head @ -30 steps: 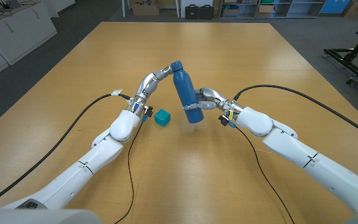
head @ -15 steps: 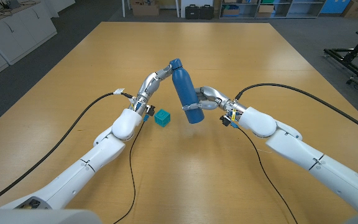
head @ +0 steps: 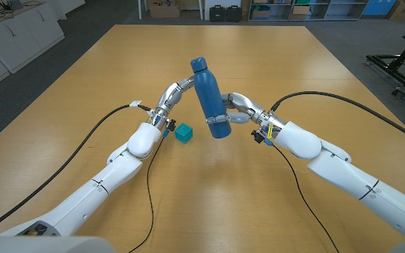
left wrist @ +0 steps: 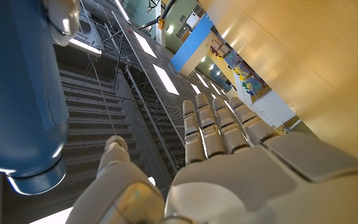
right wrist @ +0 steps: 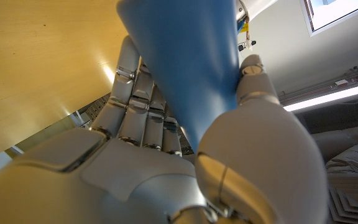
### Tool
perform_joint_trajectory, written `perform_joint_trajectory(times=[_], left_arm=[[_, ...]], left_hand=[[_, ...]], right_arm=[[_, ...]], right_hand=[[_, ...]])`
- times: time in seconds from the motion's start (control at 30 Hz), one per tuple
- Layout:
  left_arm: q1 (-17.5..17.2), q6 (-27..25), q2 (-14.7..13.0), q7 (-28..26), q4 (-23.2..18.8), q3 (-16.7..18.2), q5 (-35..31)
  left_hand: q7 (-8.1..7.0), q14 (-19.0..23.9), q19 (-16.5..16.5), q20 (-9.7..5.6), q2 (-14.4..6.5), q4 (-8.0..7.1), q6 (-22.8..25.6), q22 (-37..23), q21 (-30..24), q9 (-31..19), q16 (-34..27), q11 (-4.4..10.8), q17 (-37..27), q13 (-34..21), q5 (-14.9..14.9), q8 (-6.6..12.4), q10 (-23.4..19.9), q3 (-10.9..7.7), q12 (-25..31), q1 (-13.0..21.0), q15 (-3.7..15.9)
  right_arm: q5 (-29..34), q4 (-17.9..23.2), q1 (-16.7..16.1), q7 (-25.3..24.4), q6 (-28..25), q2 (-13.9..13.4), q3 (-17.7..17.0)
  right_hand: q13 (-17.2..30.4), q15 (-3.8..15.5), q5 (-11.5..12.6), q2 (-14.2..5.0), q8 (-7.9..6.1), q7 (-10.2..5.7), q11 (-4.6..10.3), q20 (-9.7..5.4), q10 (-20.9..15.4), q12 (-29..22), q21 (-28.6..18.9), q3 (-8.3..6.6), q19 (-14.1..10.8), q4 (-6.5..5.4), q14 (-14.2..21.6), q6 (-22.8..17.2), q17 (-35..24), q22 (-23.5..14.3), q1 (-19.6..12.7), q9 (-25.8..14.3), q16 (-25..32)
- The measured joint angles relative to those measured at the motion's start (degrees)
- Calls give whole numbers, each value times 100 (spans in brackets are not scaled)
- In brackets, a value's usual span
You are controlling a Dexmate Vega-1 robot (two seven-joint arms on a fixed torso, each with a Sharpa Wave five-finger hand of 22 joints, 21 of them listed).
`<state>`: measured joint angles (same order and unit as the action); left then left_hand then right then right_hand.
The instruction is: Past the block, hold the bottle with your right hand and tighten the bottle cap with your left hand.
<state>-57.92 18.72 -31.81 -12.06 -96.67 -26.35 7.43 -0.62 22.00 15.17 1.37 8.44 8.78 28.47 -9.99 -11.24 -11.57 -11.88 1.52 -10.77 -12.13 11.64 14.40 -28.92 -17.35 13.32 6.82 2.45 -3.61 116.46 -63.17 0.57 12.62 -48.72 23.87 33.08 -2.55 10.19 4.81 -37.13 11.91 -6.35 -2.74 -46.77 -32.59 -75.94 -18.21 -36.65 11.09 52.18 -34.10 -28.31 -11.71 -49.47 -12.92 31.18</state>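
A blue bottle [head: 207,98] with a blue cap [head: 199,65] hangs tilted above the table, cap end leaning away from me. My right hand [head: 233,112] grips its lower body; its fingers wrap the bottle [right wrist: 185,68] in the right wrist view. My left hand [head: 178,89] reaches up on the bottle's left side, just below the cap, holding nothing. In the left wrist view its fingers [left wrist: 219,127] are straight and apart, with the bottle [left wrist: 17,93] and its cap [left wrist: 36,177] beside the thumb. A small teal block [head: 183,132] sits on the table just to the right of my left wrist.
The wooden table [head: 259,56] stretches wide beyond the bottle. Black cables [head: 100,130] trail from both wrists over the near part of the table. Boxes and shelves stand on the floor past the far edge.
My right hand has raised the bottle a little, so the cap now stands above my left hand's fingertips. The left hand has barely moved. The block has stayed put.
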Motion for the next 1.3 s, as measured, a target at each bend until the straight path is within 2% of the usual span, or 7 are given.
perform_joint_trajectory(times=[0.23, 0.43, 0.57, 0.83, 1.03, 1.3], left_arm=[[-239, 105, -102, -94, -143, 140, 74], [-514, 231, -239, -162, -268, 317, 213], [-733, 327, -384, -165, -340, 476, 347], [-964, 492, -577, -89, -384, 689, 556], [-1034, 549, -609, -44, -308, 798, 688], [-1107, 512, -561, -235, -296, 894, 677]], left_hand=[[0, 0, -12, -12, 0, 0, 0, 0, 0, 0, 0, -29, 0, 0, -7, 0, -28, 0, 0, 0, 0], [-2, 43, 1, -82, 0, 0, 62, 0, 0, 0, 0, -30, 0, 0, -22, 0, -71, 0, 0, 0, 2], [-2, 43, 34, -115, 0, 0, 62, 0, 0, 0, 0, -39, 0, 1, -22, 0, -79, 1, 0, 0, 1], [28, 63, 42, -170, -26, -25, 92, 0, 0, 0, 0, -39, 0, 1, -22, 0, -79, -24, 0, 26, 21], [28, 62, 13, -199, -65, -24, 92, 0, 0, 0, 0, -39, 0, 1, -22, 0, -79, -24, 0, -1, 21], [28, 62, 56, -156, -101, -11, 92, 0, 0, 0, 0, -39, 0, 1, -44, 0, -79, -45, 0, 23, 21]], right_arm=[[35, -118, -77, -294, -49, 229, -7], [241, -165, -206, -735, -236, 518, 1], [438, -177, -301, -1197, -463, 713, 29], [675, -143, -480, -1722, -818, 1006, 88], [770, -162, -524, -2003, -1003, 1103, 91], [658, -493, -402, -2051, -904, 1109, 9]], right_hand=[[27, 0, 0, 1, 14, 0, 0, 0, 0, 10, -16, 0, 0, 0, 0, 0, -11, 0, -1, 0, -1], [9, 0, -1, 1, 24, 0, 0, 0, 0, 10, -16, 0, 0, 0, 1, 0, -26, 27, -1, 0, -2], [9, -1, -2, 2, 4, 0, 1, 0, 0, 11, -16, 0, 1, 0, 1, 0, -26, 27, -2, 0, -12], [17, 24, -3, 2, 0, 0, 1, 10, 0, 11, -60, 0, 10, 0, -24, 0, -26, 27, -2, 1, -13], [49, 24, -8, 2, 1, 0, 1, 40, 0, 16, -60, 0, 40, 0, -24, 0, -26, 27, -2, 1, -13], [49, 41, -9, 33, 2, 0, 1, 39, 0, 33, -60, 0, 42, 0, -41, 0, -26, 53, -33, 1, -58]])
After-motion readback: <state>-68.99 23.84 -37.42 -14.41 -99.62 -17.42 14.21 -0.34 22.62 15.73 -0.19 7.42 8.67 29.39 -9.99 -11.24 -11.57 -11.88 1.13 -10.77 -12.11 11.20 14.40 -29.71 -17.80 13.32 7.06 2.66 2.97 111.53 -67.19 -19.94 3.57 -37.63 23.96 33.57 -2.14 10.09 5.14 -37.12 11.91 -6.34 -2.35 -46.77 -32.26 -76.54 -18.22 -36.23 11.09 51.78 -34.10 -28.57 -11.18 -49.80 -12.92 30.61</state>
